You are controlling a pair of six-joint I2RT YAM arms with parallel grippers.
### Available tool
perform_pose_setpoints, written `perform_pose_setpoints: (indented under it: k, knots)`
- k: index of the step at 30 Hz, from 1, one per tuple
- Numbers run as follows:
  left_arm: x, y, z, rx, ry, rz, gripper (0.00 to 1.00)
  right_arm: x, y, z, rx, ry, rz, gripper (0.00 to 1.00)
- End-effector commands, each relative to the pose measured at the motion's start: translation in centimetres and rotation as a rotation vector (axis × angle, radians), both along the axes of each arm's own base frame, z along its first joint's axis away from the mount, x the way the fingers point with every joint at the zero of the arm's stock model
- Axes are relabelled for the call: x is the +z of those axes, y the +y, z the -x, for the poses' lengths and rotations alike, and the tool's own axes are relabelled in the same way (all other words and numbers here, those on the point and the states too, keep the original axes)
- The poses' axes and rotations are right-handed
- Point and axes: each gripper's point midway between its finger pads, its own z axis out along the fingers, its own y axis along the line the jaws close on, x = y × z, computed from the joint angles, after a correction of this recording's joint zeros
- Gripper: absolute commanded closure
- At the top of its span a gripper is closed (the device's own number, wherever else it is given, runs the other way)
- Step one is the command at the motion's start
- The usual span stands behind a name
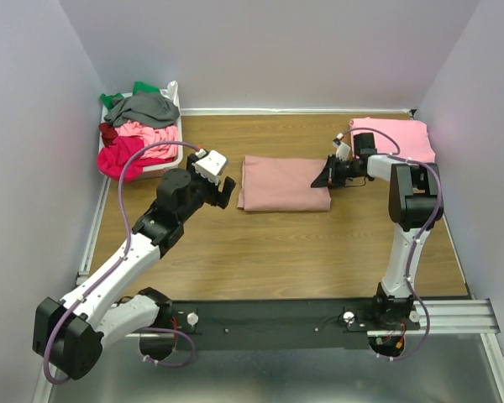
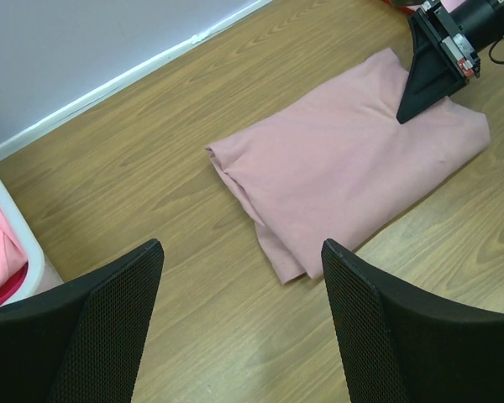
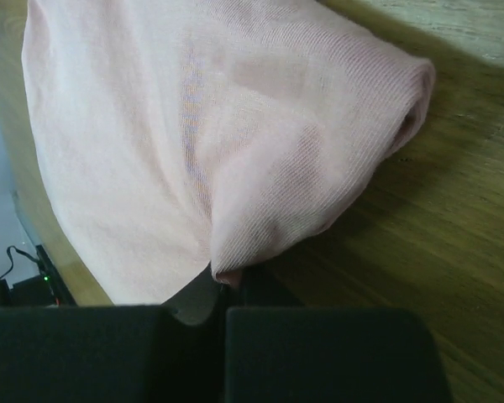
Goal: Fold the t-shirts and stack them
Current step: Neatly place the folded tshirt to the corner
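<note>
Soft, even light fell from above; the table carried a dull sheen and only faint shadows. The left wrist view was crisp on the dusty-pink t-shirt, with its own fingers dark. The right wrist view was pale and slightly soft, with heavy shadow on the wood beside the cloth.

Pale lilac walls enclose a wood-grain tabletop, a white strip running along its far edge.
</note>
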Motion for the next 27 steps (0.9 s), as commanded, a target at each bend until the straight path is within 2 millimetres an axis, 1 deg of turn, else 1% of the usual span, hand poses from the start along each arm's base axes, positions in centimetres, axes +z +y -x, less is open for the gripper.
perform_pose_setpoints:
  k: [1, 2, 3, 4, 6, 8, 9, 11, 12, 15, 16, 17, 18, 23, 27]
  knots:
    - [0.1, -0.8, 0.3, -0.048, -0.01, 0.007, 0.17, -0.5, -0.8, 0.9, 0.027, 0.018, 0.08, 1.0]
    - [0.0, -1.0, 0.3, -0.055, -0.009, 0.007, 0.17, 0.5, -1.1, 0.0, 0.031, -0.022, 0.105, 1.0]
    - [0.0, -1.0, 0.4, -0.059, -0.009, 0.008, 0.17, 1.3, -1.6, -0.3, 0.034, -0.047, 0.145, 1.0]
    - [0.1, -1.1, 0.5, -0.063, -0.01, 0.01, 0.17, 2.6, -2.0, -1.5, 0.033, -0.096, 0.178, 1.0]
    - [0.1, -1.0, 0.6, -0.064, -0.013, 0.009, 0.17, 4.0, -3.5, -2.4, 0.019, -0.149, 0.28, 1.0]
    - [0.3, -1.0, 0.7, -0.064, -0.018, 0.012, 0.17, 5.7, -5.2, -4.1, 0.008, -0.225, 0.392, 1.0]
    - [0.4, -1.1, 0.7, -0.069, -0.021, 0.014, 0.17, 6.0, -6.6, -4.9, -0.013, -0.251, 0.481, 1.0]
    - [0.7, -1.0, 0.9, -0.071, -0.03, 0.015, 0.17, 7.0, -8.1, -5.6, -0.028, -0.291, 0.563, 1.0]
    - [0.8, -1.0, 0.9, -0.072, -0.032, 0.016, 0.17, 7.6, -9.2, -6.1, -0.036, -0.313, 0.627, 1.0]
    - [0.8, -1.1, 1.0, -0.078, -0.037, 0.015, 0.17, 8.8, -10.3, -6.7, -0.047, -0.346, 0.694, 1.0]
    - [0.9, -1.1, 1.0, -0.078, -0.041, 0.014, 0.17, 9.8, -11.0, -7.3, -0.06, -0.374, 0.735, 1.0]
    - [1.0, -1.1, 1.1, -0.081, -0.042, 0.015, 0.17, 10.1, -11.3, -7.6, -0.066, -0.383, 0.749, 1.0]
    - [1.0, -1.1, 1.1, -0.083, -0.043, 0.014, 0.17, 11.0, -11.7, -8.0, -0.078, -0.404, 0.774, 1.0]
    - [1.2, -1.2, 1.2, -0.09, -0.052, 0.014, 0.17, 12.9, -12.8, -9.3, -0.111, -0.45, 0.832, 1.0]
    - [1.2, -1.2, 1.3, -0.093, -0.052, 0.015, 0.17, 15.3, -13.8, -10.7, -0.154, -0.503, 0.888, 1.0]
